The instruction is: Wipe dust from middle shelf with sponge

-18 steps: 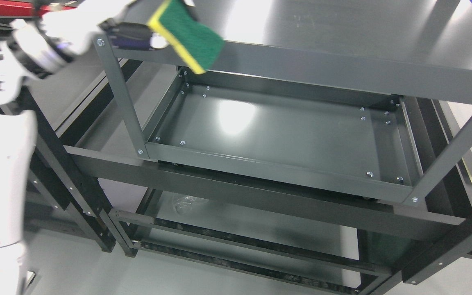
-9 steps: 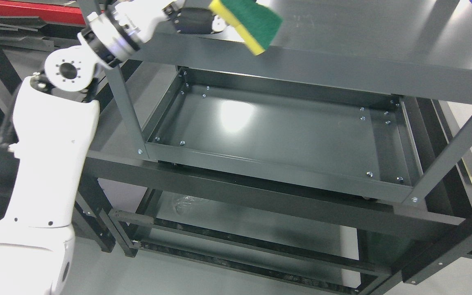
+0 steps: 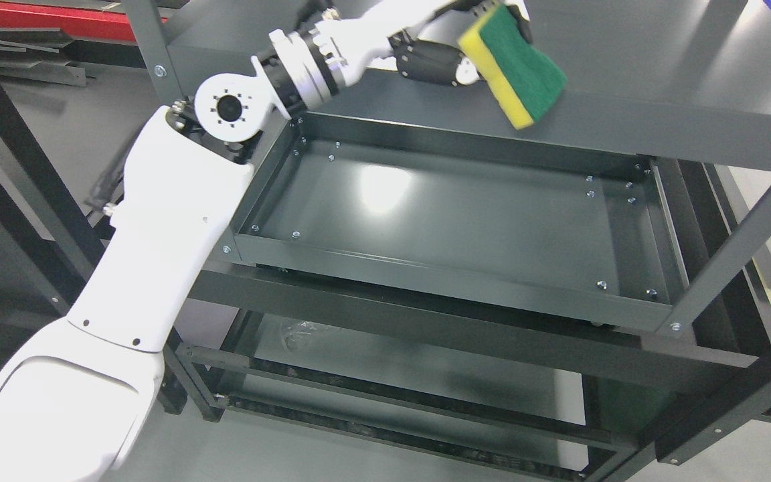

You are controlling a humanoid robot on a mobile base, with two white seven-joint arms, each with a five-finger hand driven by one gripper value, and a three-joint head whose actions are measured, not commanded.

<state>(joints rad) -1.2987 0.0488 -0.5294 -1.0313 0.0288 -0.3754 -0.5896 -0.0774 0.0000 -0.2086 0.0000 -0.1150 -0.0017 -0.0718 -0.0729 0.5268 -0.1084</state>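
My left hand (image 3: pixel 456 50) is shut on a green and yellow sponge (image 3: pixel 516 67), green scouring face towards me. It hovers over the front edge of the grey top shelf (image 3: pixel 626 60), right of centre. The white left arm reaches in from the lower left across the shelf unit's left post. Below lies the middle shelf (image 3: pixel 466 221), a dark grey tray with raised rims and small bolts in its corners. The sponge is well above that tray and does not touch it. My right arm is not in the picture.
A lower shelf (image 3: pixel 392 361) shows beneath the middle one, with a faint clear wrapper at its left. Dark metal posts (image 3: pixel 733 248) frame the unit at right. A black rack and a red object stand at the far left.
My left arm has swung to the right, carrying the sponge from the top shelf's left corner to right of its centre. The view has shifted slightly.
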